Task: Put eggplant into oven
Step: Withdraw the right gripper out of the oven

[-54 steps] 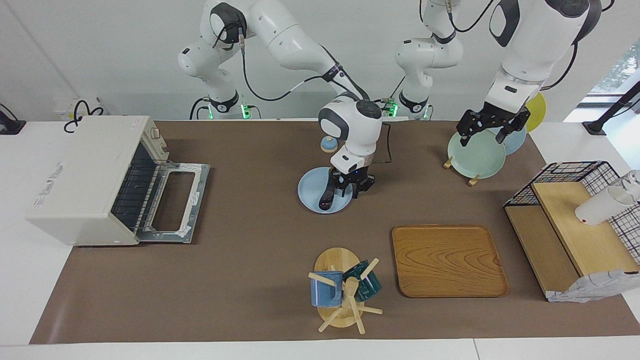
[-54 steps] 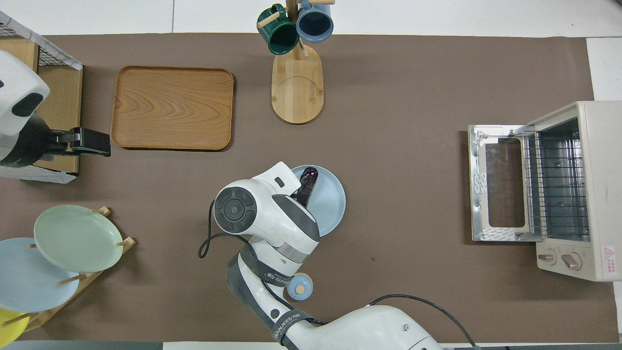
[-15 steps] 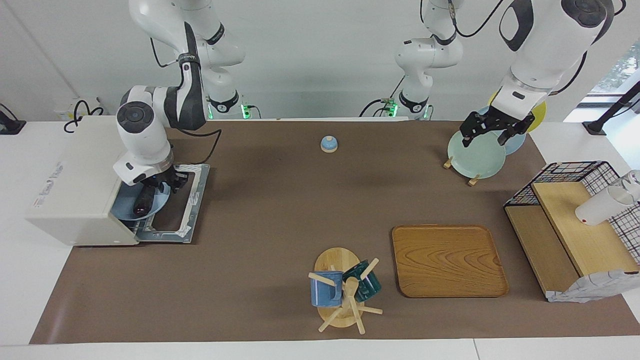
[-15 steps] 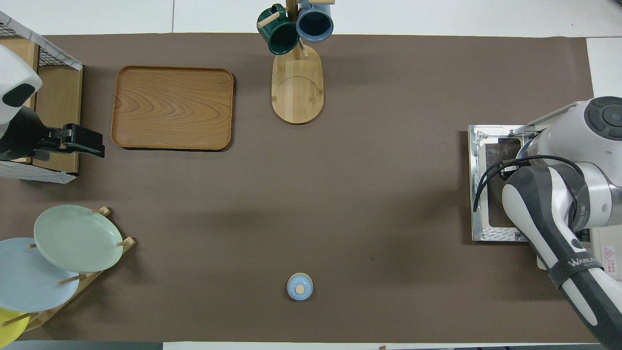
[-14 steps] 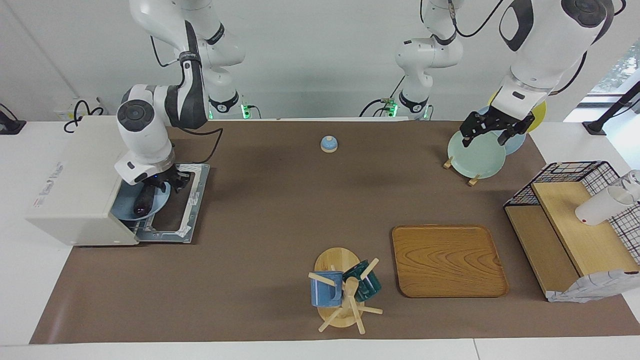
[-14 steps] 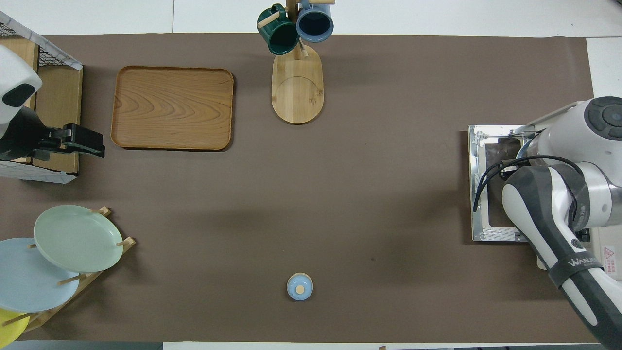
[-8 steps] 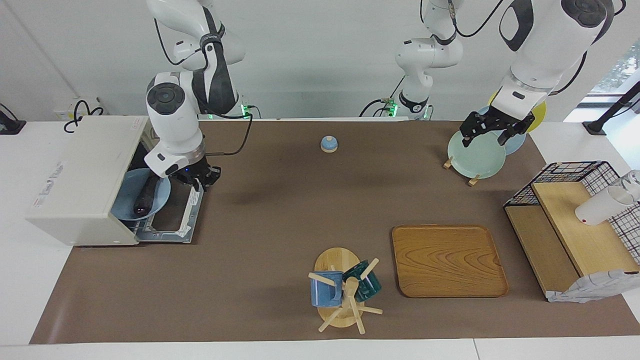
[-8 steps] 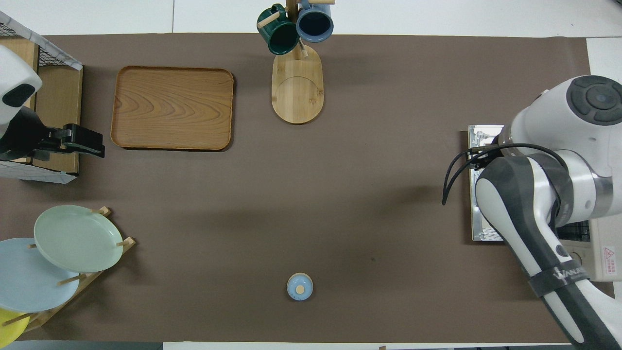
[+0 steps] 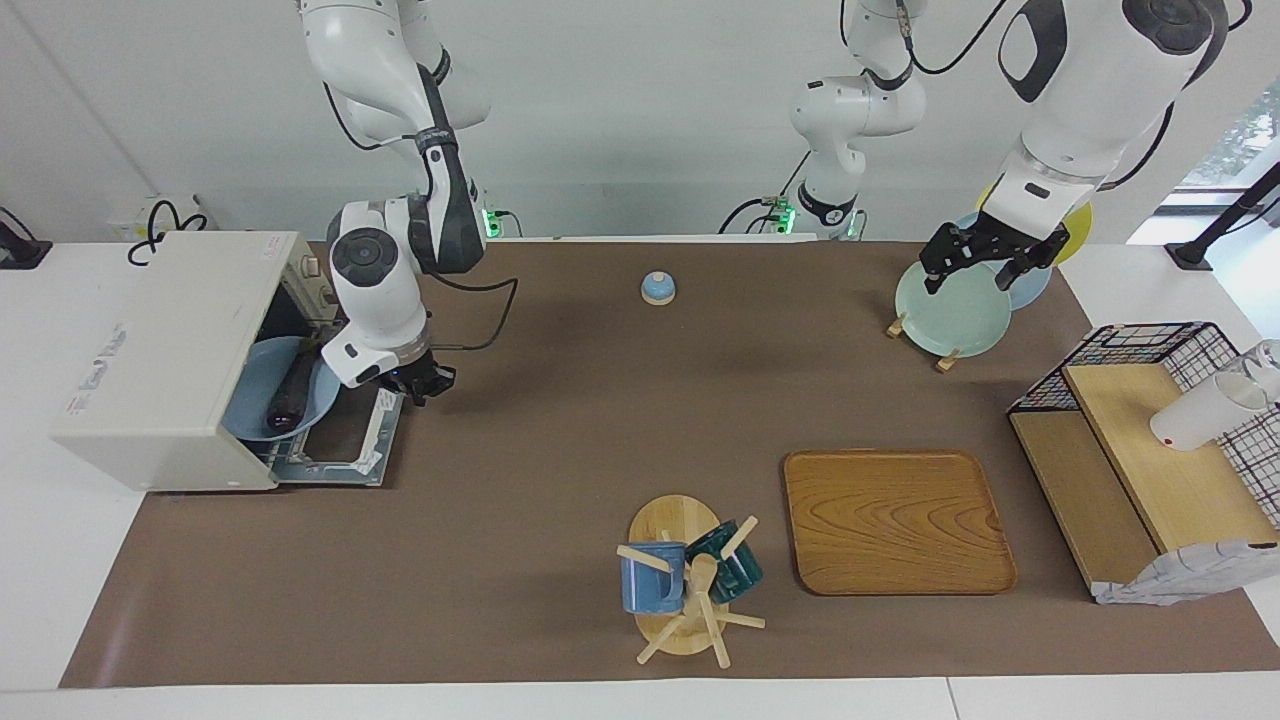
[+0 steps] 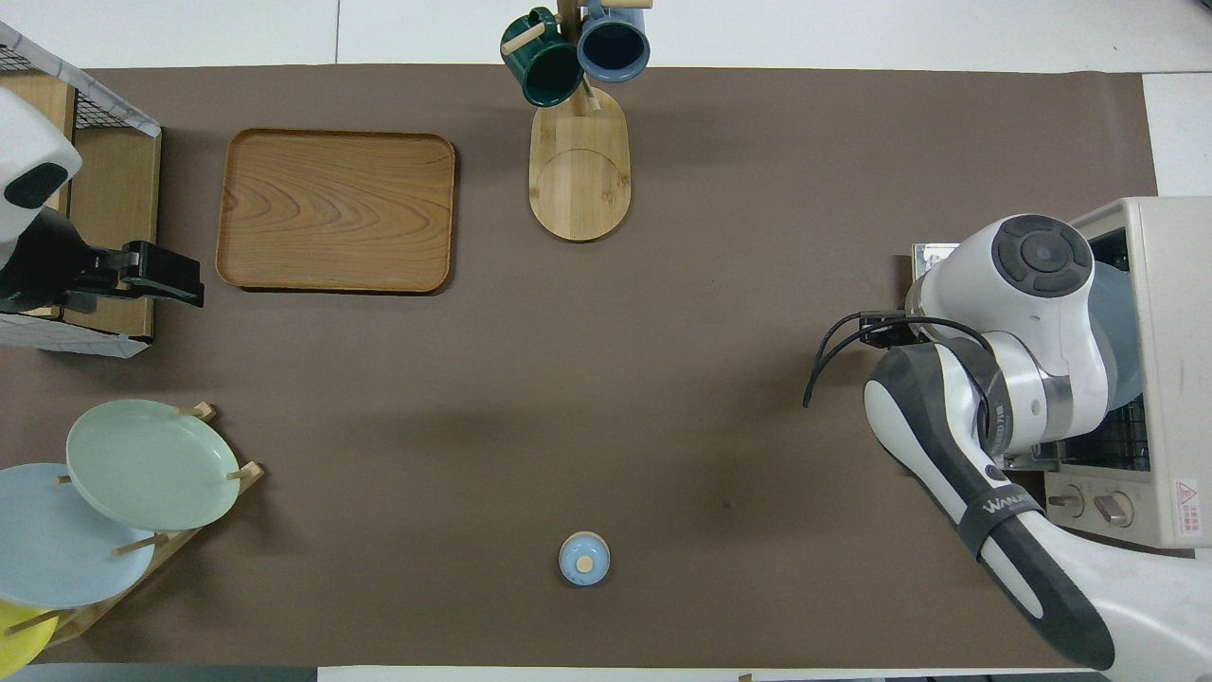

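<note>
The dark purple eggplant [image 9: 291,392] lies on a light blue plate [image 9: 262,375] that sits in the mouth of the off-white oven [image 9: 160,350], above its folded-down door [image 9: 340,462]. My right gripper [image 9: 423,384] is shut and holds nothing; it hangs over the door's outer edge, apart from the plate. In the overhead view the right arm covers the door and the eggplant, and only the plate's rim [image 10: 1125,332] and the oven [image 10: 1174,379] show. My left gripper [image 9: 985,262] waits open high over the edge of the wooden shelf, also seen as the left gripper [image 10: 180,277] from above.
A small blue lid [image 9: 657,288] lies near the robots at mid-table. A mug tree [image 9: 685,580] and a wooden tray [image 9: 897,520] stand farther out. A black wire shelf [image 9: 1150,440] with wooden boards and a white cup is at the left arm's end.
My right gripper has let go of the plate, pulled back out of the oven over the door's edge and shut. The plate with the eggplant has moved from mid-table into the oven. The left arm has not moved.
</note>
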Controlling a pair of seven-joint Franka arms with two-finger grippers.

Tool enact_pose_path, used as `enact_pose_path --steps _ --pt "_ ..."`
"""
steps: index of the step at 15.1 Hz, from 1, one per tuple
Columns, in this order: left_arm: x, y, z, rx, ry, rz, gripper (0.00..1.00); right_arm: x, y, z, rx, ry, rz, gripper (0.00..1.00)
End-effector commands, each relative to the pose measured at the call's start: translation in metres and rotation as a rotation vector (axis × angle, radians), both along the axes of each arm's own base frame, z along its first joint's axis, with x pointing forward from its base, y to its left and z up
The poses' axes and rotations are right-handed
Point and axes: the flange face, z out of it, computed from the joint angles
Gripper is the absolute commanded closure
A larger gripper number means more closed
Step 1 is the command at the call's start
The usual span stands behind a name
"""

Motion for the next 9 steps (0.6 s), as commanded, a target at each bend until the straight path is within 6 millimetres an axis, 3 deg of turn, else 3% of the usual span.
enact_pose_path --steps 1,3,9 --pt "-0.0047 0.0004 0.0045 -0.012 0.003 0.006 0.00 -0.0080 -0.0184 -0.0171 0.018 -0.021 -0.030 1.00" --pt "-0.0048 0.0004 0.0045 -0.012 0.003 0.006 0.00 -0.0138 -0.0186 -0.0264 0.019 -0.025 -0.024 1.00" --pt "-0.0046 0.0004 0.0046 -0.012 0.001 0.006 0.00 -0.0092 -0.0153 -0.0193 -0.113 -0.021 0.123 1.00"
